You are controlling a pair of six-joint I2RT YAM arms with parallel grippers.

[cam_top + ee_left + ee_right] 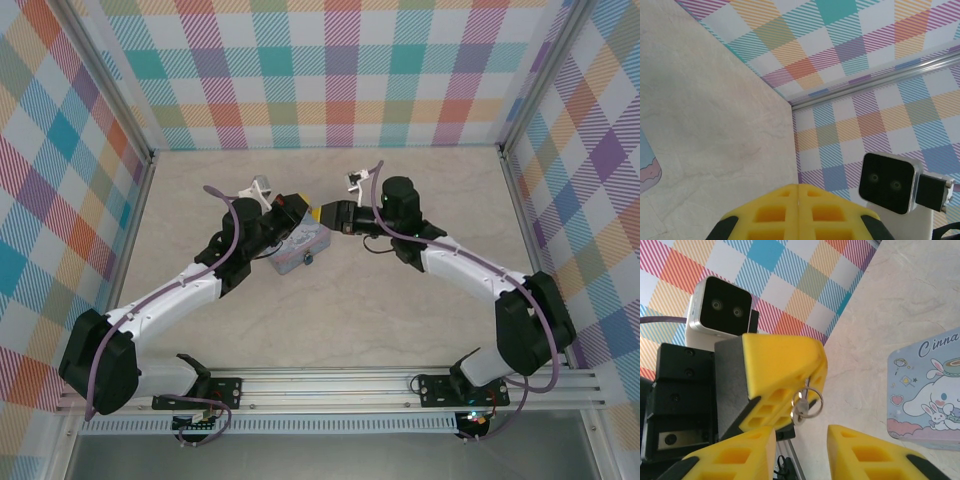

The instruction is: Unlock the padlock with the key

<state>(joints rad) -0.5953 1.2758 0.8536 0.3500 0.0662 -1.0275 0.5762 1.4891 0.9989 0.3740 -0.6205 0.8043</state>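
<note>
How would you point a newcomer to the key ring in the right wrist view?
Start at the cartoon tin on the right, then cross left to the shut yellow left tool. Under its tip dangles the key ring, a thin silvery loop carrying a small key, the only fine wire amid chunky yellow plastic.

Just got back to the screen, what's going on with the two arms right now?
The left end effector is shut on a small key ring, and the key hangs free below it. The right end effector is open and faces it close up, not touching the ring. Both arms meet mid-table next to the cartoon tin, which lies flat on the table.
</note>
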